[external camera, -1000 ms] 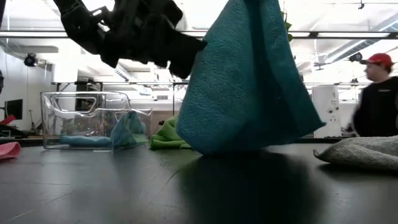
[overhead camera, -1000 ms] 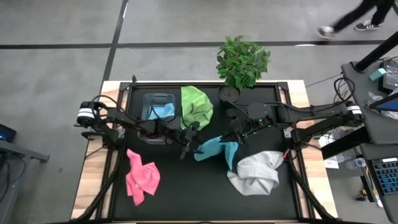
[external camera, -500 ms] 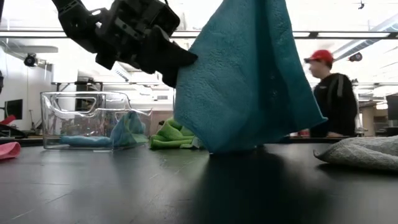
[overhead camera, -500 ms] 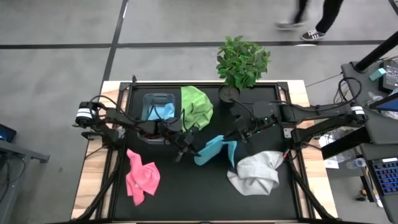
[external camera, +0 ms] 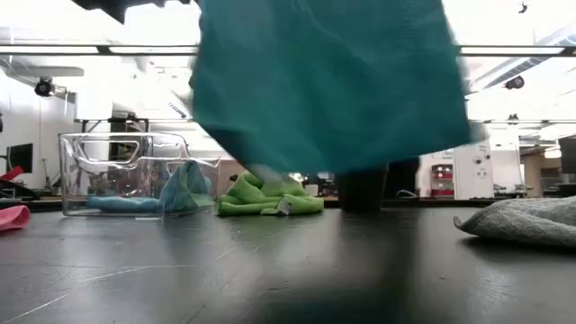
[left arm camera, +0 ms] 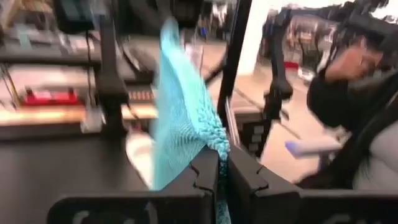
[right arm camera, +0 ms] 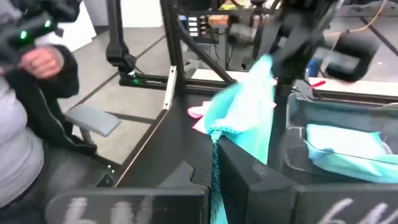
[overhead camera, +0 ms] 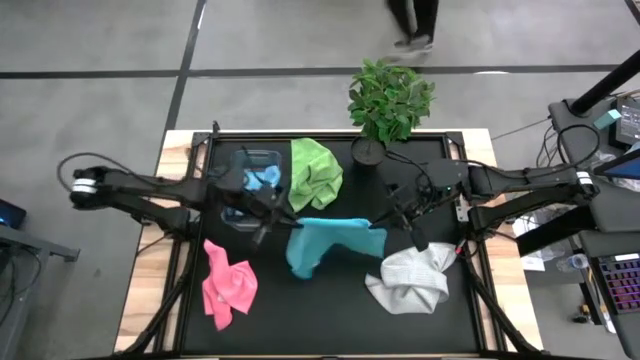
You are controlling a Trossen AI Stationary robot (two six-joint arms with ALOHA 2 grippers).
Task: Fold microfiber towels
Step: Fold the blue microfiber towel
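— Over the middle of the black table (overhead camera: 330, 320), what's hanging there?

— A blue towel (overhead camera: 325, 240), stretched out in the air between the two arms. The left gripper (overhead camera: 283, 222) pinches one corner of it with its fingers (left arm camera: 208, 171) pressed together on the cloth, and the right gripper (overhead camera: 388, 222) pinches the opposite corner the same way. In the low view the towel's bottom edge hangs clear of the tabletop.

— Where are the other towels?

— The green towel (overhead camera: 315, 172) lies crumpled at the back of the table, just beside the clear bin (overhead camera: 252, 172). A second blue towel (overhead camera: 262, 180) sits inside that bin. The pink towel (overhead camera: 228, 285) lies bunched near the front left, and the grey-white towel (overhead camera: 412, 280) is heaped at the front right, below the right gripper.

— Anything else on or around the table?

— A potted plant (overhead camera: 390, 100) stands at the back edge, right of the green towel. A person (overhead camera: 412, 22) is on the floor beyond the table in the high view. In the left wrist view a blurred person (left arm camera: 354, 93) shows off to the side of the table.
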